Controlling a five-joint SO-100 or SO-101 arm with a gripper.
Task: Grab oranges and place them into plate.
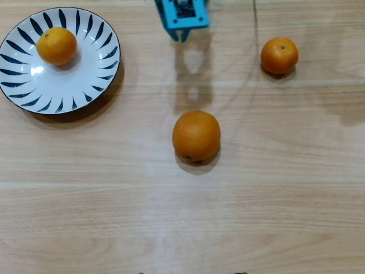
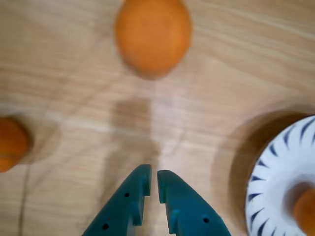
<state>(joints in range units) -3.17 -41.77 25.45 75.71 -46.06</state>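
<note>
The large orange (image 1: 196, 136) lies on the wooden table near the middle; in the wrist view it (image 2: 153, 35) is ahead of my gripper, apart from it. A small orange (image 1: 279, 55) lies at the upper right, showing at the wrist view's left edge (image 2: 11, 143). Another small orange (image 1: 56, 45) rests in the white plate with dark blue strokes (image 1: 91, 74) at the upper left; plate (image 2: 275, 172) and orange (image 2: 306, 210) show at the wrist view's right edge. My teal gripper (image 2: 153, 183) is shut and empty; only its tip (image 1: 181, 35) shows at the overhead view's top edge.
The table is light wood planks (image 1: 182, 217). A thin dark cable or line (image 1: 255, 28) runs down from the top edge near the right small orange.
</note>
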